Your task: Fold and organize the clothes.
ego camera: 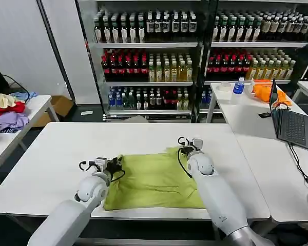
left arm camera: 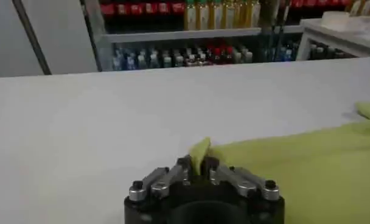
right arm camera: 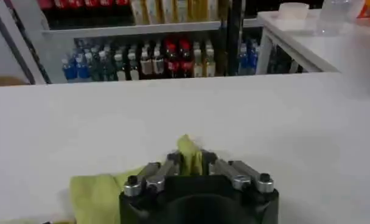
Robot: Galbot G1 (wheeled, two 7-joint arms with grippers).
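Observation:
The clothes, a lime yellow-green T-shirt (ego camera: 153,180), lie folded into a rough rectangle on the white table (ego camera: 61,148), near its front edge. My left gripper (ego camera: 114,164) is at the shirt's far left corner, shut on a pinch of green fabric (left arm camera: 199,150) that sticks up between its jaws. At the far right corner my right gripper (ego camera: 185,149) is likewise shut on a tuft of the shirt (right arm camera: 188,152). The shirt (left arm camera: 307,167) spreads away from the left gripper (left arm camera: 197,165). Beside the right gripper (right arm camera: 191,163) a fold of the shirt (right arm camera: 94,193) shows.
A side table at the left holds a red, purple and cream garment pile (ego camera: 6,113). At the right, a second table carries a laptop (ego camera: 290,123), an orange cloth (ego camera: 264,91) and a bottle (ego camera: 238,85). Drink shelves (ego camera: 195,56) stand behind. Bare tabletop lies beyond the shirt.

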